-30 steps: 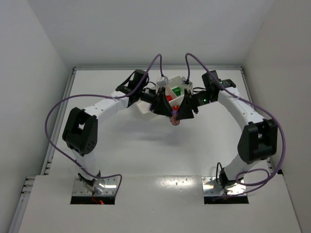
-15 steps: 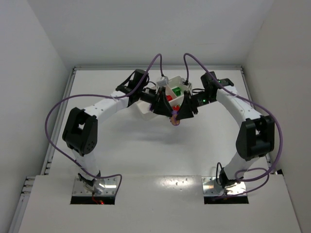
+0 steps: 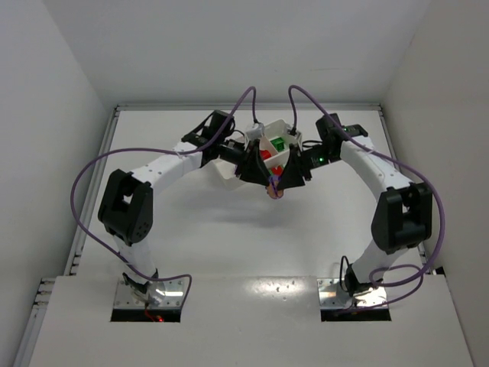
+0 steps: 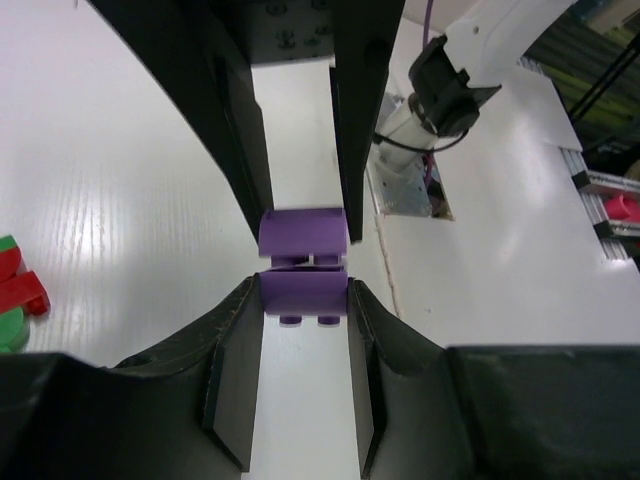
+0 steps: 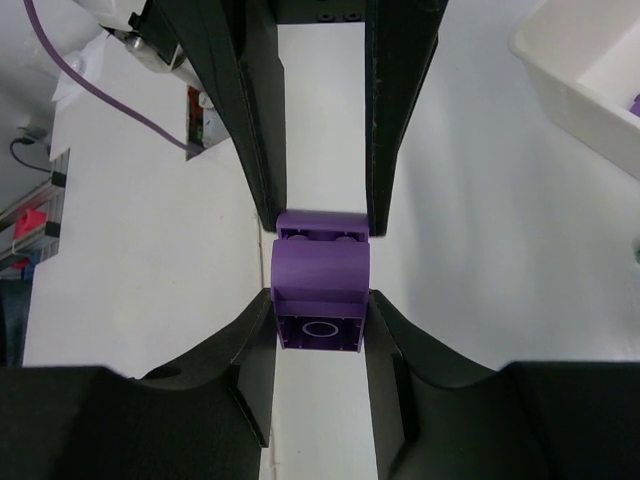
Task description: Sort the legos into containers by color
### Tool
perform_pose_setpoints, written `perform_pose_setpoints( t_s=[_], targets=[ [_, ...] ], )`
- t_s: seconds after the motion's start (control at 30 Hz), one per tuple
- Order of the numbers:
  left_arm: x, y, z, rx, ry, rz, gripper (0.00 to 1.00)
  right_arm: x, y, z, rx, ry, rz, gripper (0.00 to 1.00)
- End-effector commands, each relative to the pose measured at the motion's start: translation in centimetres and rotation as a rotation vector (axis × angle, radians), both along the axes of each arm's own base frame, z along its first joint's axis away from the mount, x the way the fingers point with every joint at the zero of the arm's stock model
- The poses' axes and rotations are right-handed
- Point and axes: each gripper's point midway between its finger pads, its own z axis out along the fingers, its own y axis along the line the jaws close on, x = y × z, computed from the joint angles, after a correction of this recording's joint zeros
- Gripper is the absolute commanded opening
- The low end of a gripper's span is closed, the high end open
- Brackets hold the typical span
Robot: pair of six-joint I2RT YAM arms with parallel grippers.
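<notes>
Your left jaws are closed narrow on a small purple plastic lego brick [image 4: 303, 295], and your right jaws pinch a second purple plastic brick [image 5: 320, 300] the same way. The two bricks meet end to end between the facing jaw tips, over the white desk [image 3: 229, 237]. Just beyond the jaws lies the long white plastic tray [image 3: 226, 173] — a green lego [image 3: 279, 143] and a red lego [image 3: 266, 155] sit inside it.

Bright even overhead light, soft faint shadows, mild table [image 3: 229, 237] glare, wrist views sharp, wide-angle stretch.
</notes>
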Motion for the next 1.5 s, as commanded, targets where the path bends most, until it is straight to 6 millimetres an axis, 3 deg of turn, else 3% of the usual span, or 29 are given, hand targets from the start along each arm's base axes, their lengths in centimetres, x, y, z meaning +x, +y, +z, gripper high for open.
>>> perform_pose_setpoints(
  t_s=[0.0, 0.17, 0.37, 0.53, 0.67, 0.83, 0.9, 1.17, 1.37, 1.47],
  targets=[
    [0.0, 1.1, -0.6, 0.033, -0.036, -0.008, 0.0, 0.3, -0.8, 2.7, 0.066, -0.101, -0.013, 0.02],
    [-0.2, 1.9, -2.0, 0.079, -0.035, -0.018, 0.0, 0.4, -1.5, 2.8, 0.064, -0.107, -0.03, 0.02],
    [1.3, 2.7, -1.6, 0.084, -0.074, 0.019, 0.0, 1.2, -2.8, 2.4, 0.039, -0.119, -0.067, 0.02],
    [4.3, 3.3, -0.6, 0.104, -0.134, 0.098, 0.0, 2.5, -3.9, 2.1, 0.005, -0.131, -0.122, 0.02],
    [8.8, 4.9, 0.2, 0.105, -0.177, 0.23, 0.0, 3.3, -4.9, 2.2, -0.012, -0.165, -0.161, 0.02],
    [13.1, 6.9, 0.7, 0.15, -0.234, 0.386, 0.0, 3.9, -5.2, 2.2, -0.017, -0.176, -0.188, 0.02],
    [14.2, 8.6, -0.6, 0.202, -0.225, 0.453, 0.0, 4.5, -5.5, 2.4, -0.013, -0.181, -0.211, 0.02],
    [14.5, 13.5, -5.5, 0.342, -0.208, 0.592, 0.0, 7.9, -4.6, 3.9, 0.02, -0.235, -0.286, 0.02],
    [15.1, 14.3, -6.6, 0.364, -0.203, 0.632, 0.0, 10.1, -3.3, 4.6, 0.057, -0.225, -0.339, 0.02],
    [15.3, 14.2, -7.4, 0.369, -0.183, 0.634, 0.1, 10.8, -2.3, 4.6, 0.069, -0.196, -0.357, 0.02]
  ],
)
